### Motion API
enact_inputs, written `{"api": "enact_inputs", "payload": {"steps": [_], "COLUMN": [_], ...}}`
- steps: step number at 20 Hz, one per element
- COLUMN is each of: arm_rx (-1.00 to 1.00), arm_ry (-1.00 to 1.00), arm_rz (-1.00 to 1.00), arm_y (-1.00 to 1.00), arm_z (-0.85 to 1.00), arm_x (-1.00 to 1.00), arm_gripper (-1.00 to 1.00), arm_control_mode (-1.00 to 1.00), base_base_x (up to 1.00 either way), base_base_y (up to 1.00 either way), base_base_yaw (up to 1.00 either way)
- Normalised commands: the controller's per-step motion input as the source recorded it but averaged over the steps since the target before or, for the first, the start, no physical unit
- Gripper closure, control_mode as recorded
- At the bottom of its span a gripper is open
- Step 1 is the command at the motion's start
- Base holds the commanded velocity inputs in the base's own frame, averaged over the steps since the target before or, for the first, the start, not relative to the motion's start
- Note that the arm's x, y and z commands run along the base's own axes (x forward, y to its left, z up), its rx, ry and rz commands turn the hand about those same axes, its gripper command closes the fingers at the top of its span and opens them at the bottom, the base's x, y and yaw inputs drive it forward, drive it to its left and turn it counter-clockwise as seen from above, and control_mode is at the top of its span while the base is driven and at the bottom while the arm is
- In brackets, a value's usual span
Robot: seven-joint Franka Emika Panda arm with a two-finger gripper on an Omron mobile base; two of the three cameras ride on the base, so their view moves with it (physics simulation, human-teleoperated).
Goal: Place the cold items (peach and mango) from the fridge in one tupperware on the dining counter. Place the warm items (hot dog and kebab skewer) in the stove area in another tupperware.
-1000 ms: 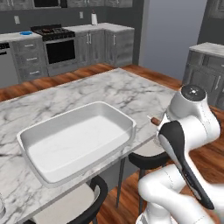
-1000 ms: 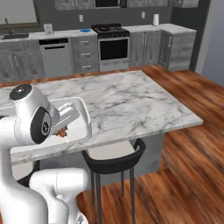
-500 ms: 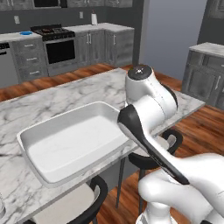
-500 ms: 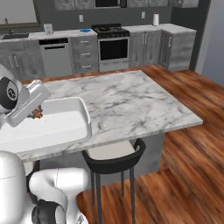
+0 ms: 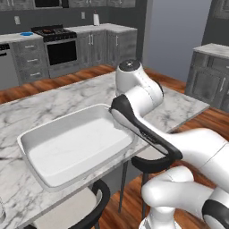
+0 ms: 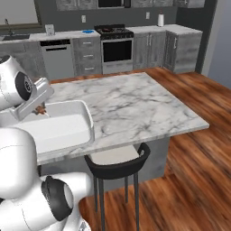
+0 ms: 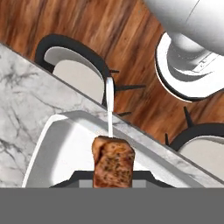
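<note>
A browned kebab skewer (image 7: 113,162) with a pale stick pointing away sits between my gripper's (image 7: 113,178) jaws, which are shut on it. It hangs over the near end of a white, empty tupperware (image 7: 52,153) on the marble dining counter (image 7: 26,96). In the right base view the gripper (image 6: 39,107) hovers at the tub's (image 6: 67,128) far left rim, with a brown bit of kebab (image 6: 42,109) showing under the hand. From the left base view the arm hides the hand at the right end of the tupperware (image 5: 76,143). Peach, mango and hot dog are out of view.
Black stools with pale seats stand along the counter's near side (image 7: 74,65) (image 6: 118,158) (image 5: 71,210). The marble top (image 6: 135,103) stretches right of the tub. A stove (image 6: 116,45) and grey cabinets line the back wall. Wooden floor (image 6: 189,171) surrounds the island.
The arm has swung from the counter's right edge leftward over the tupperware, carrying the kebab skewer with it. The tub has not moved.
</note>
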Motion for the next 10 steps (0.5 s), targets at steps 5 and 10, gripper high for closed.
{"api": "enact_inputs", "payload": {"steps": [5, 10], "arm_rx": [0.04, 0.00], "arm_ry": [0.00, 0.08], "arm_rz": [0.23, 0.23], "arm_y": [0.06, 0.01], "arm_z": [-0.64, -0.50], "arm_x": [0.73, 0.87], "arm_gripper": [1.00, 1.00], "arm_control_mode": [-1.00, -1.00], "base_base_x": [0.00, 0.00], "base_base_y": [0.00, 0.00], "base_base_yaw": [0.00, 0.00]}}
